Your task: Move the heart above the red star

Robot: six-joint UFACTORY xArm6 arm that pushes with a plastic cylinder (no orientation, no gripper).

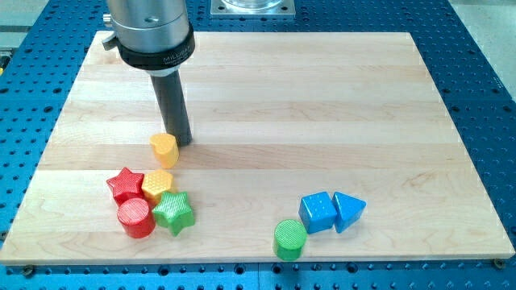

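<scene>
My tip (183, 143) rests on the board just right of a yellow block (164, 149) that looks like the heart, touching it or nearly so. The red star (124, 184) lies below and left of that block, near the view's left edge of the board. A second yellow block (158, 185), roughly pentagon-shaped, sits against the red star's right side. The heart-like block sits a little above this cluster and slightly right of the star.
A red cylinder (135, 217) and a green star (173, 212) sit just below the red star and the second yellow block. A green cylinder (289, 239), a blue cube (318, 212) and a blue triangle (348, 211) lie at the bottom right. The wooden board (322, 105) has blue perforated table around it.
</scene>
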